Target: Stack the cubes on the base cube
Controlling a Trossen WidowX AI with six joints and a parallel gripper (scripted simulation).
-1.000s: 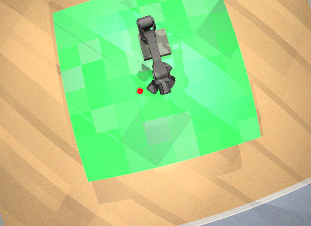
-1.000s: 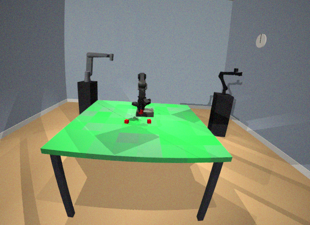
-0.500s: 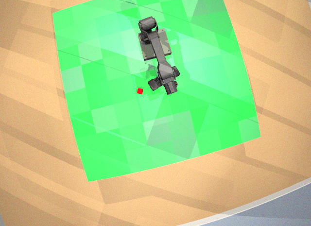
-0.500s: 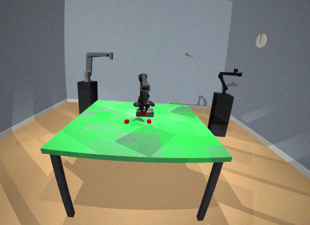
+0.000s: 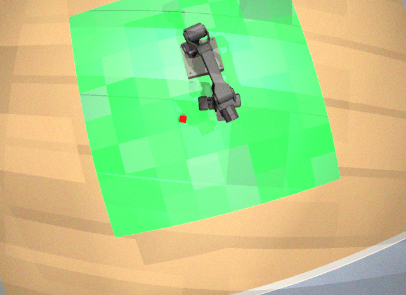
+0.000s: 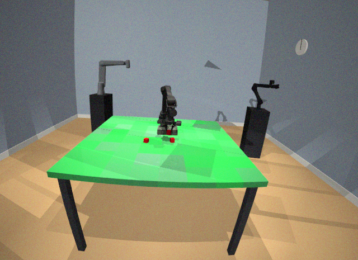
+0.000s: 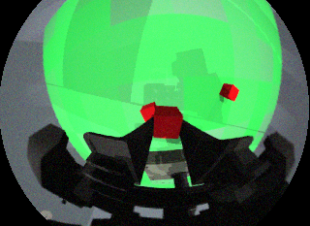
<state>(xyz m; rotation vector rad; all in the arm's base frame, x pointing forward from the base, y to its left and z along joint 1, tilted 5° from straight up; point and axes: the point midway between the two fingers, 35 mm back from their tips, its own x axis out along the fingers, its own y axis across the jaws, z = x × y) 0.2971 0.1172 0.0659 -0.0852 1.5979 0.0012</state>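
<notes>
My gripper (image 6: 168, 131) (image 7: 166, 120) is shut on a dark red cube (image 6: 168, 132) (image 7: 168, 117) and holds it above the table. The arm hides the held cube in the top view. Two more red cubes stand apart on the green table: a left cube (image 5: 182, 118) (image 6: 146, 140), and a right cube (image 6: 172, 140), which the arm hides in the top view. In the wrist view one cube (image 7: 229, 91) is at the right, and another cube (image 7: 147, 112) is partly hidden behind the held one. I cannot tell which is the fixed base cube.
The arm's grey base plate (image 5: 216, 52) (image 6: 173, 131) is behind the cubes as seen from the exterior view. The green table (image 5: 144, 187) (image 6: 115, 168) has patches of light and shadow. Two other arms (image 6: 102, 74) (image 6: 256, 92) stand on black pedestals off the table.
</notes>
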